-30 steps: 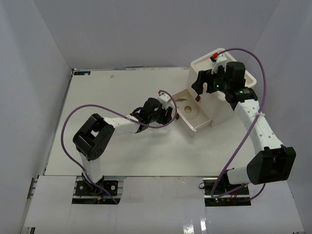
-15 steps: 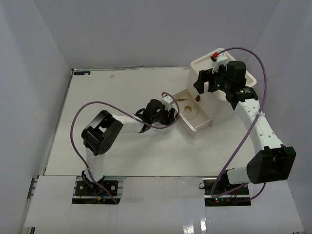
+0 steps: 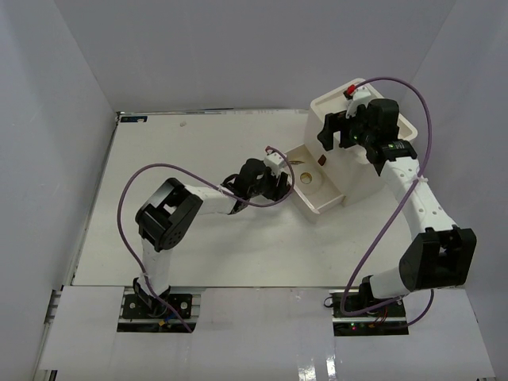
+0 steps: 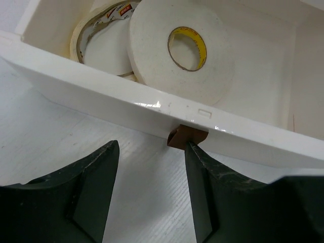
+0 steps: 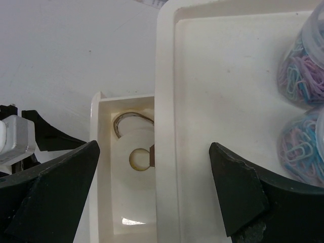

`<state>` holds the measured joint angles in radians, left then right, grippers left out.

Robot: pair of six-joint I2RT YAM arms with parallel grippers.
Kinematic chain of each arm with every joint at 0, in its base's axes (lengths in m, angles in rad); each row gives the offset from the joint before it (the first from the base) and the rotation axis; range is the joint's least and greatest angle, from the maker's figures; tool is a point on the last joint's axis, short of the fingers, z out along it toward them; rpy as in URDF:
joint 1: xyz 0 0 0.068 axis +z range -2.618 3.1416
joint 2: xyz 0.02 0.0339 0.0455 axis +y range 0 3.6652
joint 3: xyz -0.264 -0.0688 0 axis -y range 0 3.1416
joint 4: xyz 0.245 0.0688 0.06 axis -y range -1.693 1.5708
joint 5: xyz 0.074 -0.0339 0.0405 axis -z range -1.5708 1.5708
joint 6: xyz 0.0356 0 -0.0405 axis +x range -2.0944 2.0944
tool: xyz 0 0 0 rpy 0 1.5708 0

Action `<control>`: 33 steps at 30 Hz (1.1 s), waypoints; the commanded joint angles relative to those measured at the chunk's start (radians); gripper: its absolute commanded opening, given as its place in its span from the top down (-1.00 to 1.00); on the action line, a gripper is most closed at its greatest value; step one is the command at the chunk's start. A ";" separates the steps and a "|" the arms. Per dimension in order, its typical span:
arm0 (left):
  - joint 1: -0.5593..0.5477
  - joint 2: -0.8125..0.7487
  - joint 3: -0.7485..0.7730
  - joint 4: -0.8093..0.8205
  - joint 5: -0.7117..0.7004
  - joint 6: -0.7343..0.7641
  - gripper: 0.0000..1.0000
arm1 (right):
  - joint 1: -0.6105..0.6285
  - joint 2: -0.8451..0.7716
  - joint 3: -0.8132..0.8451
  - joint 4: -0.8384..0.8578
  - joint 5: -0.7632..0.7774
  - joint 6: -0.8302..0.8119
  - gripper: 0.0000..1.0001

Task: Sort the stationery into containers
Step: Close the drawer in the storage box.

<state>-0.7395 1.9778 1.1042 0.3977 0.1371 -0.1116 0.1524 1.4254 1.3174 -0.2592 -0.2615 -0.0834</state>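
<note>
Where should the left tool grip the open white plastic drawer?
Grip the small red-brown handle on the drawer's front wall, approaching head-on from the table side. It is the only protruding part. The left tool is open, but the handle lines up with one finger, not the gap, so re-centre first.

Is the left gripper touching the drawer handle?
Cannot tell. Left wrist view: the left gripper is open; one fingertip overlaps the lower edge of the handle, but neither contact nor gap shows plainly.
</note>
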 commanded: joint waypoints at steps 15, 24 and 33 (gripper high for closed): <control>-0.001 0.200 0.230 0.187 0.170 0.050 -0.33 | -0.001 0.084 0.006 -0.110 -0.268 -0.010 -0.86; -0.009 0.375 0.428 0.291 0.207 -0.025 -0.33 | -0.001 0.107 0.026 -0.143 -0.275 0.004 -0.86; -0.009 0.466 0.505 0.441 0.163 -0.123 -0.61 | -0.001 0.087 0.043 -0.141 -0.245 0.007 -0.88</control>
<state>-0.7433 2.4577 1.5677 0.7444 0.3042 -0.1875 0.1402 1.4918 1.3560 -0.2462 -0.4816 -0.1123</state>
